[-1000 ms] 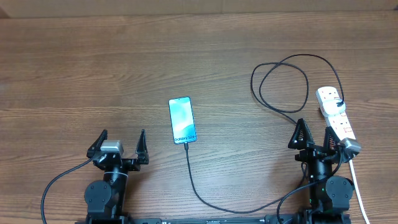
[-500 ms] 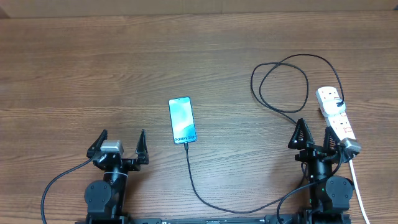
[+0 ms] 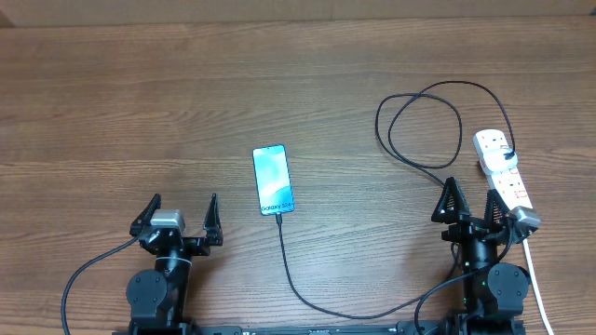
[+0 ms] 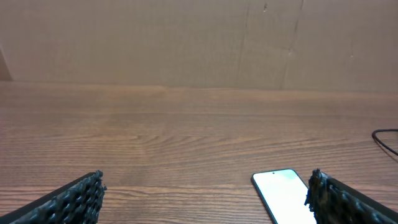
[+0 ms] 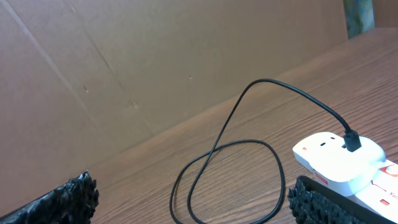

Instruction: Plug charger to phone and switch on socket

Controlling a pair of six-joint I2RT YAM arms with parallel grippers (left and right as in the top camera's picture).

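Observation:
The phone (image 3: 273, 180) lies flat mid-table, light blue screen up; its top end also shows in the left wrist view (image 4: 281, 191). The black charger cable (image 3: 424, 126) runs from the phone's near end (image 3: 278, 215), curves along the front edge, loops at the right and ends in a plug in the white socket strip (image 3: 501, 170). The loop (image 5: 231, 168) and the strip (image 5: 339, 158) show in the right wrist view. My left gripper (image 3: 179, 220) is open and empty, left of the phone. My right gripper (image 3: 473, 207) is open and empty beside the strip.
A brown cardboard wall (image 4: 199, 43) stands along the table's far edge. The strip's thick white cord (image 3: 535, 279) runs off the front right. Bare wood tabletop (image 3: 140, 112) fills the left and middle.

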